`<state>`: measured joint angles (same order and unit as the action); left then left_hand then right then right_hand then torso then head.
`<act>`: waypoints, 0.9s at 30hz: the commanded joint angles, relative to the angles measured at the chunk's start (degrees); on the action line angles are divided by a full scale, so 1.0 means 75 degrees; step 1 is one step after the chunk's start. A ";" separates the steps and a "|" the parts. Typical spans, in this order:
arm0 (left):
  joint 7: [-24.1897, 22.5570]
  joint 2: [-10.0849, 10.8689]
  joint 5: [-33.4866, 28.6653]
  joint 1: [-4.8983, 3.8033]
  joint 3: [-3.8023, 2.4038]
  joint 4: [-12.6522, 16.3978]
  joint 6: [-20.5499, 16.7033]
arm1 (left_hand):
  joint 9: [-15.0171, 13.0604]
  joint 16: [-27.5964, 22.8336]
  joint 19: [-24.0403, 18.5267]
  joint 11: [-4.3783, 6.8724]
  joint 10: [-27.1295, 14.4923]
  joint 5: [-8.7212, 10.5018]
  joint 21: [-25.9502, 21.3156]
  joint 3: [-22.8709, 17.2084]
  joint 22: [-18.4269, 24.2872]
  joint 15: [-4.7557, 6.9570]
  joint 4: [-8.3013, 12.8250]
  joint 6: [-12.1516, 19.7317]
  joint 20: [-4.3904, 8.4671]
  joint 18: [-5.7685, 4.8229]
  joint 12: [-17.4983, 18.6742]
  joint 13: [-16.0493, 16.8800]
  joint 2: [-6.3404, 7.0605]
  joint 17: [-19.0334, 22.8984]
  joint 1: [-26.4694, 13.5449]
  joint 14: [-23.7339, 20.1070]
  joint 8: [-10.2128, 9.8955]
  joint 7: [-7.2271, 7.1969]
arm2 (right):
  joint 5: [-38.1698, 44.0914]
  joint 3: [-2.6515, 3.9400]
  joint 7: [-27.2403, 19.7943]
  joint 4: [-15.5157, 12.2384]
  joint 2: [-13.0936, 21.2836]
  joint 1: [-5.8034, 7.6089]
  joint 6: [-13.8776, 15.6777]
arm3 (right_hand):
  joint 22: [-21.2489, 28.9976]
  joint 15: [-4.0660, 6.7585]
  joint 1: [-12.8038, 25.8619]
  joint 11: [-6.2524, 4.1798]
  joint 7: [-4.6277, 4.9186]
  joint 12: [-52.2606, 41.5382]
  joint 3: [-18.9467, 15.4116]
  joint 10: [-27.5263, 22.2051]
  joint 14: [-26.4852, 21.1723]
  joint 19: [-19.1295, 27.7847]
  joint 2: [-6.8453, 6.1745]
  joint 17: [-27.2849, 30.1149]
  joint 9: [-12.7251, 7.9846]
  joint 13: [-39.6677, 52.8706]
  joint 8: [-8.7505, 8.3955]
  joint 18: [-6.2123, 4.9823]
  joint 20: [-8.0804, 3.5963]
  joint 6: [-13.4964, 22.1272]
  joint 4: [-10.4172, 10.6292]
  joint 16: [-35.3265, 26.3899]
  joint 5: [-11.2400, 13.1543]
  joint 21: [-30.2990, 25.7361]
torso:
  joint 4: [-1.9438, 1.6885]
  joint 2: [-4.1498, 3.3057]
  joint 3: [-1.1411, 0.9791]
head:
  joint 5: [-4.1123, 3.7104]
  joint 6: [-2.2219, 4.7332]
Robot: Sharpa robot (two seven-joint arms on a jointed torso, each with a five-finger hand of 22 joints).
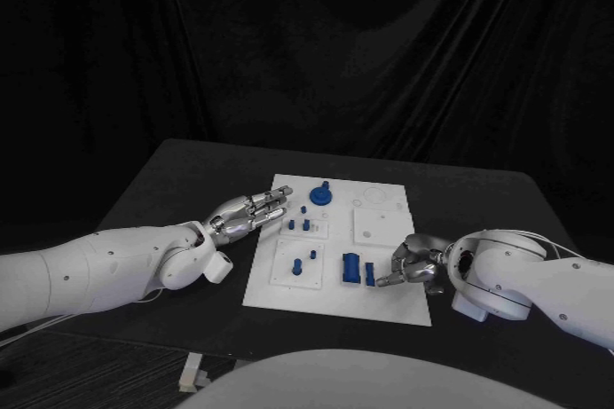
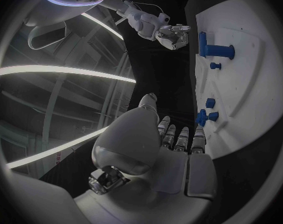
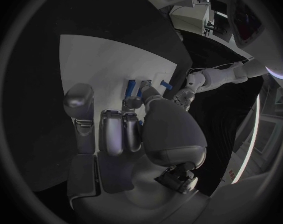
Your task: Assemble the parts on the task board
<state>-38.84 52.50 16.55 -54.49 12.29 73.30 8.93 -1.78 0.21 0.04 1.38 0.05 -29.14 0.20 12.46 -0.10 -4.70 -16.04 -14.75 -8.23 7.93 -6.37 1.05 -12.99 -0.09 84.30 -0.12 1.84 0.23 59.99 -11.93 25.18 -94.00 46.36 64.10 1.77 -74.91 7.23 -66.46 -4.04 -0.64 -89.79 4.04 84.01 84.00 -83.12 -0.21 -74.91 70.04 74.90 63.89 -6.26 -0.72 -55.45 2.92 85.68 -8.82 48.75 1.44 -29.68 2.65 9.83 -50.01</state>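
Note:
The white task board point(image 1: 384, 295) lies mid-table. My left hand point(image 1: 249, 212) hovers at its left edge with fingers point(image 2: 182, 137) straight and nothing in them, just short of a few small blue parts point(image 1: 302, 223) point(image 2: 205, 116). My right hand point(image 1: 412, 267) is at the board's right side. Its thumb and a finger point(image 3: 134, 103) are closed on nothing, above the board near a small upright blue part point(image 1: 371, 273) point(image 3: 142, 88), which stands beside a blue block point(image 1: 350, 267) point(image 3: 130, 88). A round blue part point(image 1: 321, 194) stands near the far edge, and a blue peg point(image 1: 297, 267) sits on the near left.
Raised white square insets point(image 1: 373, 224) sit on the board. The black table point(image 1: 179, 174) extends around the board on all sides, with dark curtains behind. The left wrist view shows my right hand point(image 2: 173, 35) across the board.

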 commanded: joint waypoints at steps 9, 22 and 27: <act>-0.0908 -0.0006 -0.0011 0.0006 -0.0007 0.0018 0.0145 | -0.0005 -0.0028 -0.0006 -0.0101 -0.0003 -0.0044 -0.0026 -0.0079 0.0013 -0.0124 0.0019 0.0010 -0.0121 -0.0052 -0.0005 -0.0003 -0.0054 0.0012 0.0077 0.0016 -0.0003 0.0063 | 0.0810 0.0003 -0.0215 0.0195 -0.0085 -0.0184 0.0525 | -0.0778 0.0084 -0.0035 -0.0123 -0.0104 -0.0028 -0.0228 0.0799 0.0542 0.0033 0.0003 -0.0550 0.0993 0.2013 0.1155 -0.0090 -0.0068 -0.1179 0.0163 0.0065 0.0227 -0.0086 | -0.0003 -0.0006 0.0002 | 0.0031 0.0001; -0.0911 -0.0013 -0.0011 0.0006 -0.0007 0.0009 0.0152 | -0.0005 -0.0028 -0.0006 -0.0131 0.0001 -0.0056 -0.0026 -0.0093 0.0013 -0.0115 0.0029 0.0008 -0.0120 -0.0048 -0.0025 0.0000 -0.0060 0.0012 0.0090 0.0016 -0.0002 0.0071 | 0.0826 0.0003 -0.0109 0.0346 -0.0217 -0.0282 0.0627 | -0.0759 0.0116 0.0148 -0.0165 -0.0153 -0.0028 -0.0371 0.0799 0.0570 0.0067 0.0114 -0.0725 0.1179 0.2013 0.1324 -0.0104 -0.0096 -0.1394 0.0421 0.0126 0.0506 -0.0190 | -0.0006 -0.0006 0.0002 | 0.0011 0.0001; -0.0913 -0.0027 -0.0011 0.0006 -0.0007 -0.0001 0.0164 | -0.0005 -0.0028 -0.0006 -0.0140 0.0003 -0.0061 -0.0026 -0.0097 0.0013 -0.0111 0.0033 0.0006 -0.0119 -0.0046 -0.0030 0.0001 -0.0061 0.0012 0.0095 0.0016 -0.0002 0.0075 | 0.0826 0.0003 -0.0066 0.0379 -0.0258 -0.0292 0.0602 | -0.0762 0.0120 0.0196 -0.0169 -0.0158 -0.0028 -0.0406 0.0799 0.0572 0.0064 0.0117 -0.0739 0.1194 0.2013 0.1329 -0.0102 -0.0100 -0.1404 0.0469 0.0130 0.0531 -0.0181 | -0.0004 -0.0006 0.0002 | 0.0026 0.0001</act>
<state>-38.84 52.42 16.55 -54.49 12.29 73.22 9.46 -1.78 0.21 0.03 0.59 0.00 -29.35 0.20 12.13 -0.05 -5.34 -15.72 -14.54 -8.64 7.96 -6.37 1.06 -13.22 -0.05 84.52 0.02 1.84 0.43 65.57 -11.93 24.15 -91.19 44.47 62.06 5.42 -74.90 7.63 -65.17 -4.85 0.29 -89.79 0.96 84.01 84.00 -82.71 0.51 -74.91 75.15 74.93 73.77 -6.27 -1.12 -63.60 6.17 86.40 -4.97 47.47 1.40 -29.72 2.66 9.92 -50.01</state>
